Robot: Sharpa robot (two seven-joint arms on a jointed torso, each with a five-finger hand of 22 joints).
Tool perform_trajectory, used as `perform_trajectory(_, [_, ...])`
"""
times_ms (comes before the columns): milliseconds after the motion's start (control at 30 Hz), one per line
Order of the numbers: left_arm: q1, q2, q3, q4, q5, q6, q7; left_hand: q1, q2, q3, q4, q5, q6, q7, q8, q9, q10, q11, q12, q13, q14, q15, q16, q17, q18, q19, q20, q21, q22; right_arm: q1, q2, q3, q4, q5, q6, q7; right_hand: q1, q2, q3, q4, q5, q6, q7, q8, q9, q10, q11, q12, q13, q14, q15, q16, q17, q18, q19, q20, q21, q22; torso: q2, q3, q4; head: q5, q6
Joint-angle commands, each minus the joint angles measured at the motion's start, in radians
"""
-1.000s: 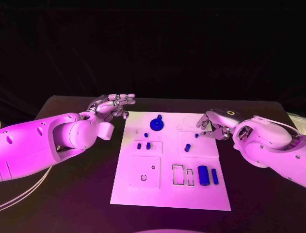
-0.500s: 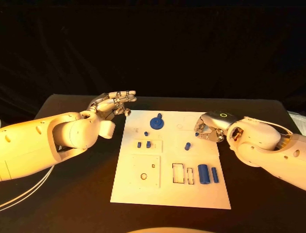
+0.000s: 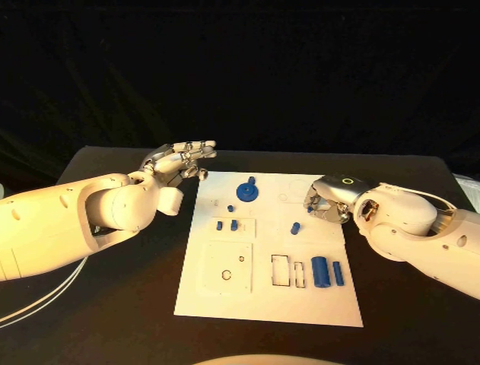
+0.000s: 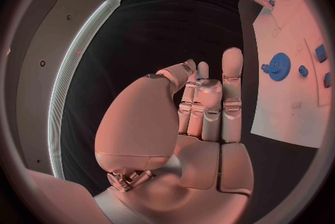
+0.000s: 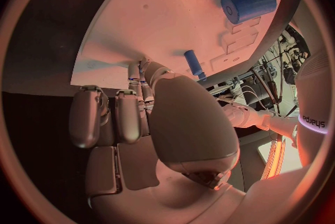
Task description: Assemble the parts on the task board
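The white task board (image 3: 264,300) lies in the middle of the table. On it are a blue gear (image 3: 246,191), small blue pegs (image 3: 227,225), a tilted blue peg (image 3: 294,227) and two blue cylinders (image 3: 326,271). My left hand (image 3: 180,160) hovers off the board's far left corner with its fingers stretched out and holds nothing; the left wrist view shows this hand (image 4: 202,118) beside the gear (image 4: 279,66). My right hand (image 3: 325,202) is over the board's right edge, fingers curled down. In the right wrist view the thumb (image 5: 185,123) hides the fingertips, and no part shows in them.
Black table (image 3: 108,319) surrounds the board on all sides. Empty rectangular slots (image 3: 284,272) and a square plate outline (image 3: 227,268) lie in the board's near half. In the right wrist view the thick cylinder (image 5: 248,3) and the tilted peg (image 5: 195,63) lie close beyond my hand.
My right hand has edged a little leftward over the board's right edge. My left hand has barely moved. The parts lie as before.
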Motion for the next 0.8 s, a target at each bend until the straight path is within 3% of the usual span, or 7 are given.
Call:
perform_trajectory(33, [0.001, 0.002, 0.001, 0.002, -0.007, 0.014, 0.004, -0.001, 0.002, -0.007, -0.003, 0.0, -0.002, 0.004, -0.002, -0.001, -0.01, -0.001, 0.006, 0.001, -0.009, 0.001, -0.003, -0.003, 0.017, -0.008, 0.0, -0.006, -0.003, -0.006, 0.003, -0.004, -0.001, -0.014, 0.039, 0.007, -0.012, 0.003, 0.015, -0.004, -0.007, 0.013, -0.001, 0.006, 0.002, 0.014, -0.001, -0.004, -0.005, 0.058, -0.01, -0.005, -0.001, 0.019, 0.003, -0.006, -0.006, 0.0, 0.001, 0.0001, 0.0003, 0.0, -0.001])
perform_trajectory(367, [0.001, 0.004, 0.001, 0.002, -0.019, 0.014, 0.001, -0.001, 0.002, -0.007, -0.003, 0.0, -0.002, 0.004, -0.002, -0.001, -0.01, -0.001, 0.006, 0.001, -0.009, 0.001, -0.003, -0.003, 0.017, -0.008, 0.0, -0.006, -0.003, -0.008, 0.009, -0.004, -0.003, -0.021, 0.042, -0.001, -0.01, 0.017, 0.062, -0.042, -0.008, 0.042, -0.003, 0.013, 0.013, 0.054, -0.007, -0.002, -0.017, 0.06, -0.015, 0.003, 0.005, 0.018, 0.009, -0.011, -0.001, 0.009, 0.0, -0.0001, 0.0006, 0.001, -0.004])
perform_trajectory(667, [0.001, 0.005, 0.001, 0.001, -0.021, 0.014, -0.001, -0.001, 0.002, -0.008, -0.005, 0.0, -0.003, 0.005, -0.002, -0.001, -0.011, 0.0, 0.007, 0.001, -0.011, 0.001, -0.005, -0.007, 0.018, -0.01, 0.001, -0.011, -0.006, -0.01, -0.005, -0.001, 0.022, -0.033, -0.03, -0.014, -0.017, 0.02, 0.097, -0.069, -0.01, 0.044, 0.001, 0.009, 0.019, 0.065, -0.006, -0.008, -0.025, 0.061, -0.013, 0.006, 0.005, 0.017, 0.012, -0.011, 0.001, 0.013, -0.001, 0.0007, -0.0003, 0.002, -0.004])
perform_trajectory(800, [0.001, 0.005, 0.001, 0.001, -0.021, 0.015, -0.002, 0.0, 0.002, -0.008, -0.005, 0.0, -0.003, 0.005, -0.002, -0.001, -0.012, 0.0, 0.008, 0.002, -0.011, 0.001, -0.005, -0.007, 0.018, -0.01, 0.001, -0.012, -0.007, -0.007, -0.016, 0.005, 0.038, -0.032, -0.052, -0.02, -0.025, 0.016, 0.1, -0.071, -0.011, 0.044, 0.002, 0.008, 0.02, 0.066, -0.005, -0.01, -0.027, 0.061, -0.012, 0.005, 0.004, 0.016, 0.012, -0.01, 0.001, 0.013, -0.002, -0.0011, 0.0004, 0.001, -0.003])
